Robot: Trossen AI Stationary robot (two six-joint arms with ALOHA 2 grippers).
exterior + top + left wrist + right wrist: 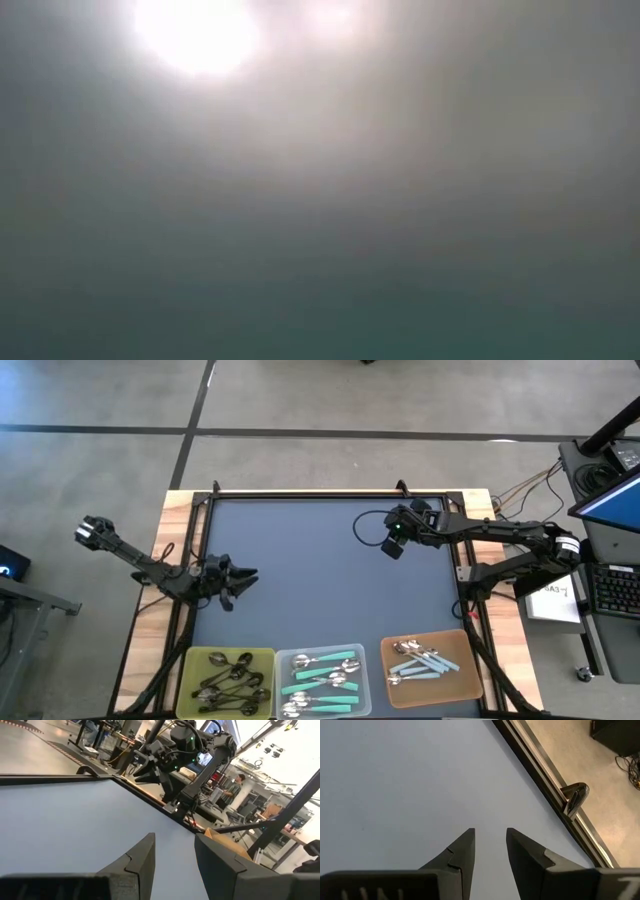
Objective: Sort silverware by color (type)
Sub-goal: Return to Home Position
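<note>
Dark spoons fill the yellow tray, teal spoons the clear tray, light-blue spoons the brown tray; left gripper and right gripper hover empty, fingers apart.

The left arm and right arm are matte black, with looped black cables and wedge-shaped dark fingers.

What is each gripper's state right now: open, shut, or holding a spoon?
Left gripper: open, empty, over the left side of the dark mat.
Right gripper: open, empty, over its right side.
</note>
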